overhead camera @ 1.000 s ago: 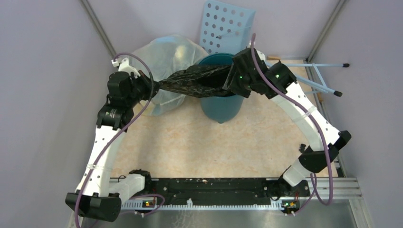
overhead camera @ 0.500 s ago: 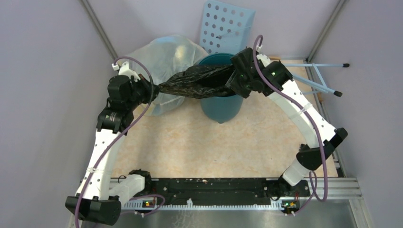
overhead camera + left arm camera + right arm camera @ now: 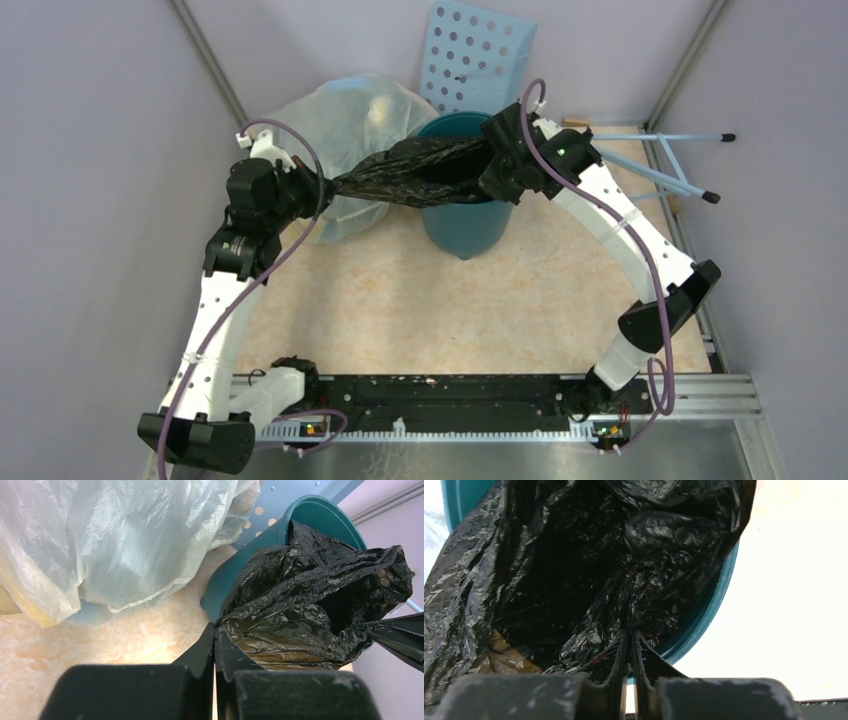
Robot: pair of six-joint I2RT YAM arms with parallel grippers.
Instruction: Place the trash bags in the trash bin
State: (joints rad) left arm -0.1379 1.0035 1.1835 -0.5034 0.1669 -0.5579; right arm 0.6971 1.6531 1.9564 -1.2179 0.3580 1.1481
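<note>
A crinkled black trash bag (image 3: 420, 170) hangs stretched between both grippers, sagging over the mouth of the teal trash bin (image 3: 462, 228). My left gripper (image 3: 325, 187) is shut on the bag's left end, left of the bin. In the left wrist view its jaws (image 3: 215, 630) meet at the bag's (image 3: 310, 600) edge, with the bin (image 3: 320, 515) behind. My right gripper (image 3: 490, 162) is over the bin's right rim. In the right wrist view it (image 3: 630, 632) pinches the bag (image 3: 574, 570) just inside the bin's rim (image 3: 711, 615).
A large translucent bulging bag (image 3: 350, 125) lies behind my left gripper. A pale blue perforated panel (image 3: 480, 55) leans on the back wall behind the bin. Thin light-blue rods (image 3: 680, 170) lie at the right. Walls close in on both sides.
My right gripper has shifted slightly left over the bin's rim and its jaws have closed onto the bag. The left arm holds still.
</note>
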